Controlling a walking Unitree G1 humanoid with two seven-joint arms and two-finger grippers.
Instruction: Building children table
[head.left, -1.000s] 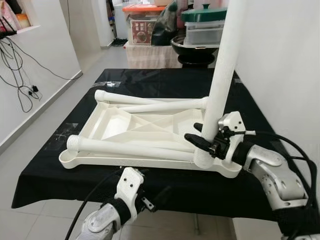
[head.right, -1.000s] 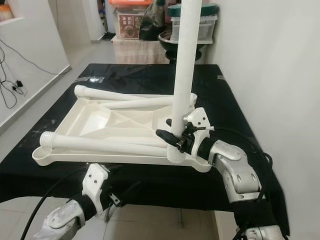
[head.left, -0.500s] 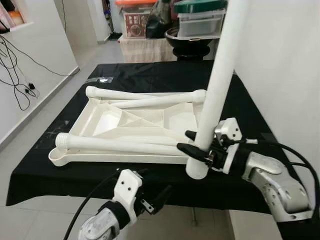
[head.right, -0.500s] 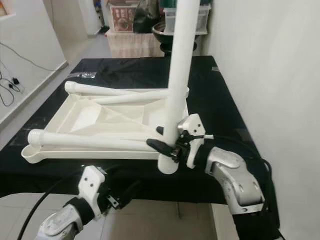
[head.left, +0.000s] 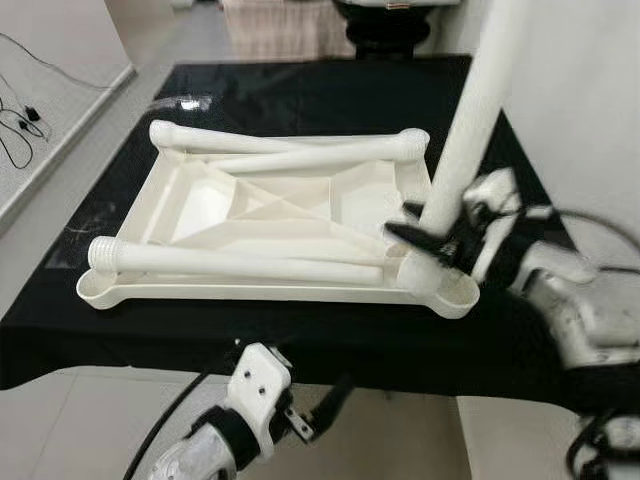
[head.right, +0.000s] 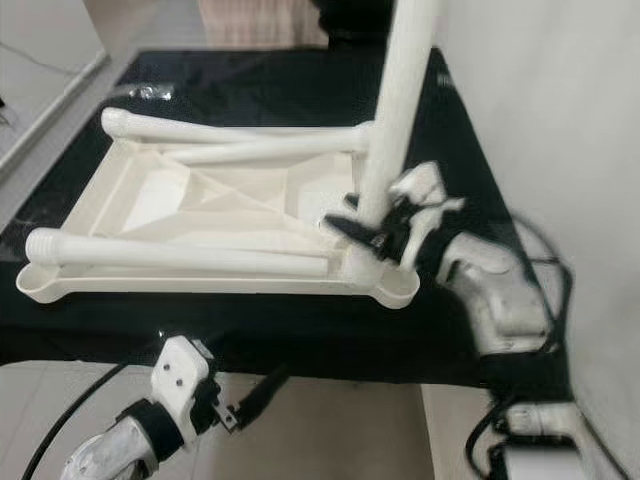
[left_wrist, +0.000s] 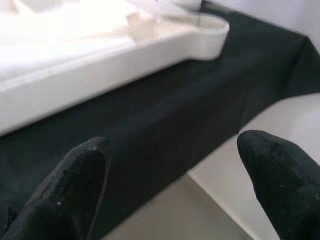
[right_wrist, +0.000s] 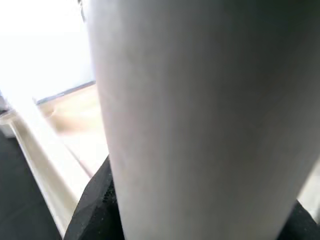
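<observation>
Right gripper holding a white table leg upright at the near right corner of the upturned tabletop.

Low on the left, the left gripper (head.left: 318, 410) is hanging in front of the near table edge, its fingers (left_wrist: 75, 185) spread wide with nothing between them; its wrist view is looking at the black cloth (left_wrist: 165, 125) draping over the edge. On the cloth the white tabletop (head.left: 270, 215) is lying underside up, three loose legs (head.left: 235, 265) resting across it. At the right, the right gripper (head.left: 432, 240) is clamping the upright leg (head.left: 462, 150) near its base, beside the corner socket (head.left: 450, 292); its wrist view is showing that leg pressed between black pads. A white wall (head.left: 590, 110) is standing close on the right.
</observation>
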